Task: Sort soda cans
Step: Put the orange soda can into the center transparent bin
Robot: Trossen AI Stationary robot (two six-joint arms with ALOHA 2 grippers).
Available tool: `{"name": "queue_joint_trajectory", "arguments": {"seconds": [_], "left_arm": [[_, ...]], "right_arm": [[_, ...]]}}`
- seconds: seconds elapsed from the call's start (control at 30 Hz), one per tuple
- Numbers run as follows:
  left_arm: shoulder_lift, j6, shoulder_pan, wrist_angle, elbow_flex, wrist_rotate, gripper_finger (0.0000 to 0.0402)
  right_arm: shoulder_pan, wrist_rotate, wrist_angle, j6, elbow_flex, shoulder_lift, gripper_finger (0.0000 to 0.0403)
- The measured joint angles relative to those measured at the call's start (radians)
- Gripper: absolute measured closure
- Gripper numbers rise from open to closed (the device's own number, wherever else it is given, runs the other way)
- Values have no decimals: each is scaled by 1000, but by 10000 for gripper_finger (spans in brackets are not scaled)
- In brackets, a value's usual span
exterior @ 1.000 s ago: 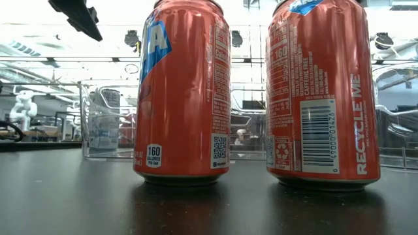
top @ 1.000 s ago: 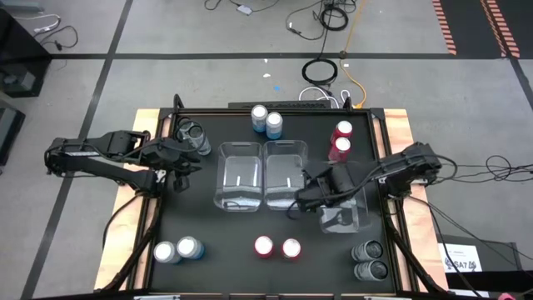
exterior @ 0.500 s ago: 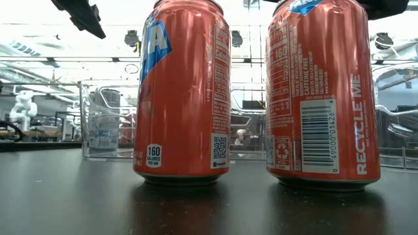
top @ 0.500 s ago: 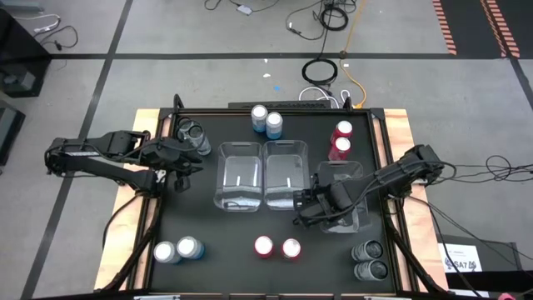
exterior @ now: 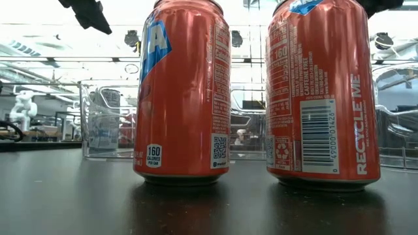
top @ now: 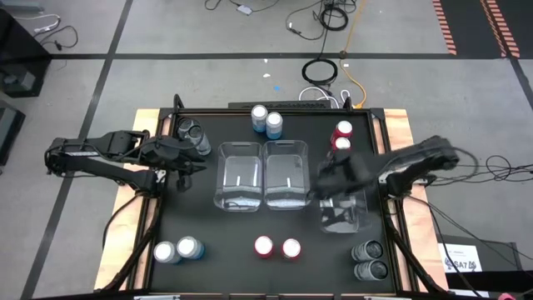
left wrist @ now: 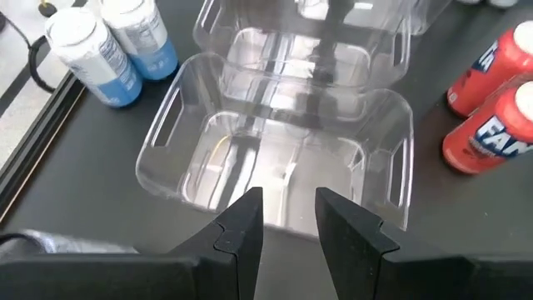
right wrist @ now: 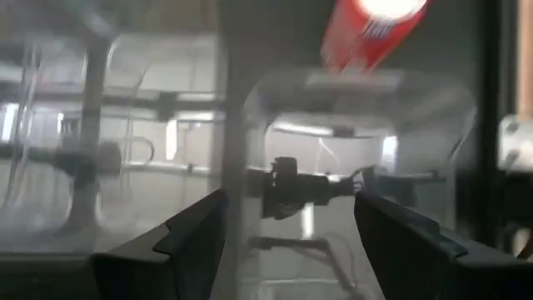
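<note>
Cans lie in colour pairs around three clear bins (top: 262,175), all of which look empty: two light blue cans (top: 266,120) at the far edge, two red cans (top: 341,138) far right, two dark cans (top: 191,134) far left, with two more light blue (top: 176,249), two red (top: 277,247) and two dark (top: 368,260) along the near edge. The right gripper (top: 331,178) hangs over the third bin (top: 343,217), just short of the far red pair, fingers apart and holding nothing. To take one cleanly, it should likely straddle a single can, since the two stand touching. The left gripper (left wrist: 283,229) waits beside the first bin, jaws slightly parted, empty.
</note>
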State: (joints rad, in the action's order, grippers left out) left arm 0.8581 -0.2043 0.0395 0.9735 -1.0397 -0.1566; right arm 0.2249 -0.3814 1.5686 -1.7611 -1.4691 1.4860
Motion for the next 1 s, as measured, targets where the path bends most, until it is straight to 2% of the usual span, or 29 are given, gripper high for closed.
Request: {"name": "queue_joint_trajectory", "arguments": {"seconds": [0.2,0.43,0.63,1.0], "left_arm": [[0,1,0,-49,0,-16,278],[0,2,0,-51,0,-129,278],[0,2,0,-51,0,-172,278],[0,2,0,-49,0,-169,278]], "right_arm": [[-198,-45,5,184,159,-258,151],[-426,-75,-64,354,266,-455,151],[-520,-5,-294,573,338,-433,151],[-525,-35,-293,605,341,-397,151]]}}
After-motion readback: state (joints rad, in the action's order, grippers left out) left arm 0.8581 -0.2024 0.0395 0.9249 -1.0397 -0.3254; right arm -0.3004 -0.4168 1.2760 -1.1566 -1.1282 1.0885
